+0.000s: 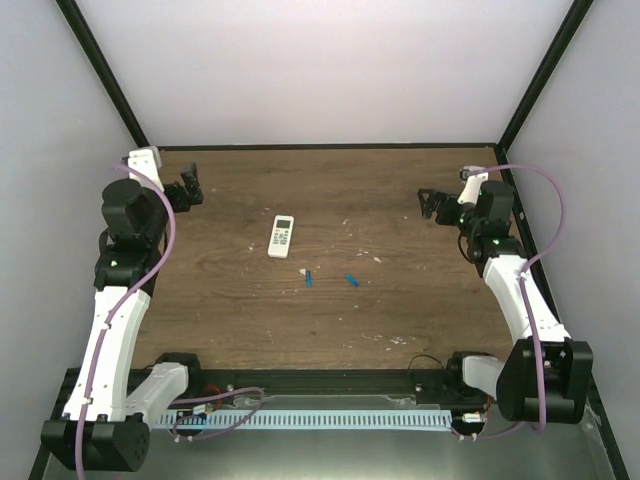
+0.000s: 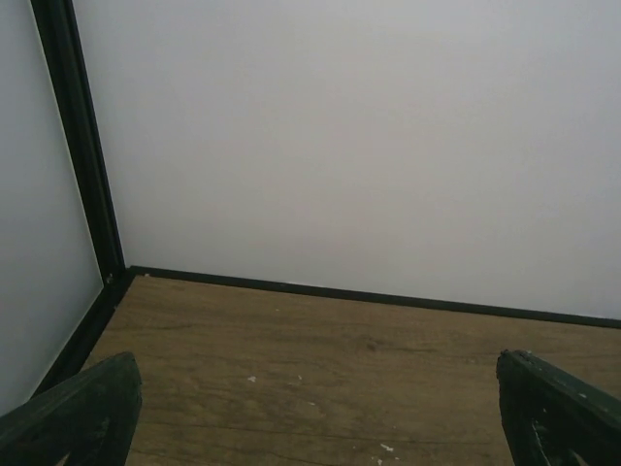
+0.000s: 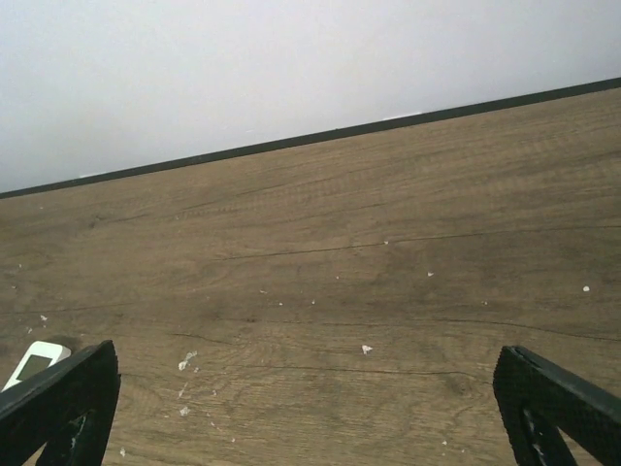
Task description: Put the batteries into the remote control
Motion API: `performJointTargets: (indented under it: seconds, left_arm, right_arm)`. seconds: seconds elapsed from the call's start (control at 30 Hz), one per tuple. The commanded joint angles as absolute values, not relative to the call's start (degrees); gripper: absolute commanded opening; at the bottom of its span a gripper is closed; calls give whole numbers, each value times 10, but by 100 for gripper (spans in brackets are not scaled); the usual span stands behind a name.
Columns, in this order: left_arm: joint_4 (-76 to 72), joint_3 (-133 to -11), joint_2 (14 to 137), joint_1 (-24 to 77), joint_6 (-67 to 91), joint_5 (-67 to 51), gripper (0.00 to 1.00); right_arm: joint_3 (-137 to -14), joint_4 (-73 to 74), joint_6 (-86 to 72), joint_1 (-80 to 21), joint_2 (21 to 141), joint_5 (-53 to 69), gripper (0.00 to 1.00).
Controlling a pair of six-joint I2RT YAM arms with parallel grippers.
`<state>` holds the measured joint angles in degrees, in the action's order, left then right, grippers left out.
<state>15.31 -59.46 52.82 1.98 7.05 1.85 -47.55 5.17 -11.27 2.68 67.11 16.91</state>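
The remote control (image 1: pixel 282 236) lies flat on the brown wooden table (image 1: pixel 400 310), a little toward the left arm's side of the middle. Its long axis runs roughly toward the back wall (image 1: pixel 320 70), and its grey display window is at the far end. Just nearer the arm bases lie the batteries (image 1: pixel 309 277). Both are small and bright blue, and they rest on the bare wood apart from each other and apart from the handset. One sits close to the remote's near end, and the second battery (image 1: pixel 351 280) lies further toward the right arm's side. The left claw (image 1: pixel 187 190) hangs near the far left corner of the table, well apart from the remote. Its wrist view shows the two dark fingers (image 2: pixel 82 413) spread wide at the picture's lower corners — released, with only wood and wall between them. The right claw (image 1: pixel 428 203) sits near the far right edge and points inward across the table. Its fingers (image 3: pixel 558 408) are likewise splayed to the frame's corners — released. In that wrist view one end of the remote, with its grey window, peeks out beside the finger at the lower left. Pale specks (image 3: pixel 184 362) dot the wood nearby.
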Motion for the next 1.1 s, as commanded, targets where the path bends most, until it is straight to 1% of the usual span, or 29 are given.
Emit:
performJointTargets:
  seconds: [0.0, 0.2, 0.27, 0.33, 0.53, 0.63, 0.83, 1.07]
  left_arm:
    - [161, -616, 538, 20, 82, 7, 100]
    - [129, -601, 547, 19, 92, -26, 100]
    - [79, -569, 541, 19, 59, -84, 100]
    - [58, -560, 555, 20, 53, -98, 100]
    - [276, -750, 760, 28, 59, -161, 100]
    - [337, -824, 850, 52, 53, -163, 100]
    - [432, -929, 1016, 123, 38, -153, 100]
    - [512, -994, 1140, 182, 1, -105, 100]
  right_arm:
    - [-506, 60, -106, 32, 651, 164, 100]
    - [-524, 85, -115, 32, 658, 158, 100]
    - [-535, 103, -118, 32, 665, 164, 100]
    - [-552, 131, -115, 32, 676, 172, 100]
    - [-611, 239, -86, 26, 724, 155, 100]
    - [-618, 260, -82, 8, 734, 128, 100]
    - [-624, 272, -104, -42, 768, 122, 100]
    - [-623, 280, -122, -74, 800, 121, 100]
